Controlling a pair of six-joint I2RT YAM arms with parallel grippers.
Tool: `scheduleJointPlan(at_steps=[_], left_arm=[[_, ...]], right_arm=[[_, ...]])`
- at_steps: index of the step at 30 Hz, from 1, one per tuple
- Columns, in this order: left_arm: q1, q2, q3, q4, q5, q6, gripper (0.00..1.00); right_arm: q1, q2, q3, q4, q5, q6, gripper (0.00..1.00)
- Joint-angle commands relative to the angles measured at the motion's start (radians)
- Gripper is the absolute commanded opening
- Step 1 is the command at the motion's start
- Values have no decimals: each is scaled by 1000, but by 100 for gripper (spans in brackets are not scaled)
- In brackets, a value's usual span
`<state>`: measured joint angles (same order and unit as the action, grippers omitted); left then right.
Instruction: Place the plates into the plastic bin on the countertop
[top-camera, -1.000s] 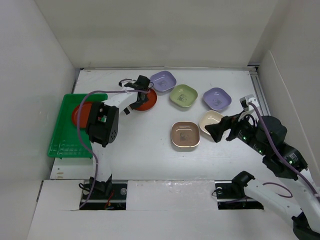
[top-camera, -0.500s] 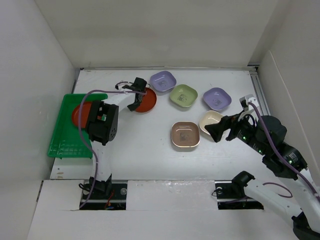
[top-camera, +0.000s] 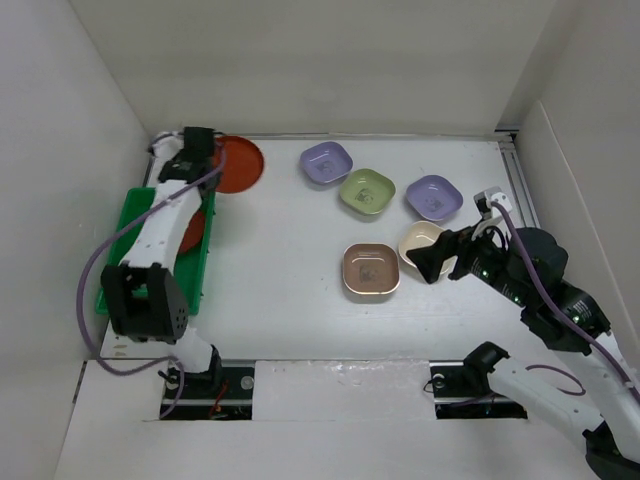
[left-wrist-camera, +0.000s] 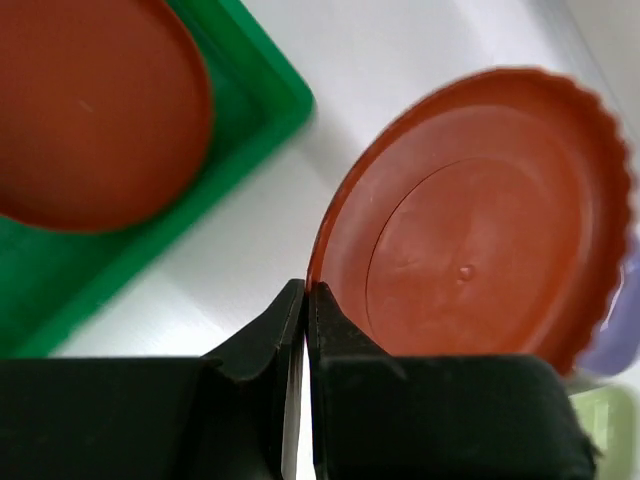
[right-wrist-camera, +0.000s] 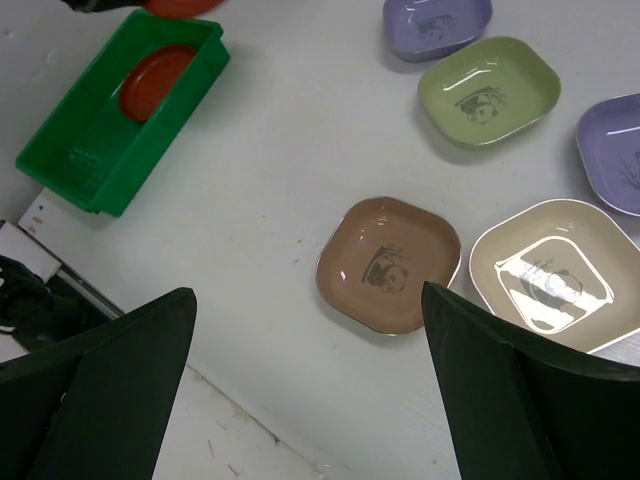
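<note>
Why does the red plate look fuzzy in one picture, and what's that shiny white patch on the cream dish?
Left wrist view: the red plate, pinched in the left tool, is very near the lens, and its far rim looks smeared. Right wrist view: the cream dish has white glare, probably a reflected lamp. Top view: mostly sharp, with only soft shadows.

Bin (top-camera: 125, 290) sits at the worktop (top-camera: 290, 320)'s left edge, first round plate (top-camera: 196, 232) inside it. Second round plate (top-camera: 238, 163) is just behind the bin, far-left corner. Three dishes (top-camera: 367, 192) run across back-right, two more dishes (top-camera: 371, 270) in front.
</note>
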<state>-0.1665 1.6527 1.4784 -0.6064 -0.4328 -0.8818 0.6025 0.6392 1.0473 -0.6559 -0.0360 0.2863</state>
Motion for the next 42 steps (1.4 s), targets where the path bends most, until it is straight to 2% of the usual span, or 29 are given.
scheduleJointPlan(at_steps=[1, 5, 9, 16, 26, 28, 29, 31, 32, 35, 39, 42], left_arm=[[174, -163, -91, 17, 80, 99, 0], [439, -214, -185, 27, 228, 174, 0], [528, -238, -285, 86, 218, 201, 0], [529, -110, -265, 79, 174, 168, 0], [598, -119, -262, 74, 146, 127, 2], [598, -128, -262, 85, 157, 127, 21], [598, -137, -262, 103, 167, 127, 46], [598, -160, -271, 119, 213, 136, 78], [598, -186, -280, 141, 224, 147, 99], [598, -249, -311, 189, 310, 188, 100], [598, -442, -412, 340, 459, 260, 100], [495, -511, -425, 364, 522, 305, 100]], right_arm=[[-4, 7, 2, 53, -28, -12, 100], [-4, 7, 11, 53, -48, -12, 100], [-4, 7, 11, 65, -48, -22, 100], [-4, 36, 45, 65, -90, -41, 100], [-4, 16, 33, 65, -81, -41, 100], [-4, 7, 33, 65, -81, -41, 100], [-4, 7, 33, 65, -81, -41, 100], [-4, 7, 33, 56, -81, -41, 100], [-4, 7, 33, 56, -81, -41, 100], [-4, 7, 33, 56, -81, -41, 100], [-4, 16, 43, 56, -81, -32, 100], [-4, 16, 43, 47, -59, -21, 100]])
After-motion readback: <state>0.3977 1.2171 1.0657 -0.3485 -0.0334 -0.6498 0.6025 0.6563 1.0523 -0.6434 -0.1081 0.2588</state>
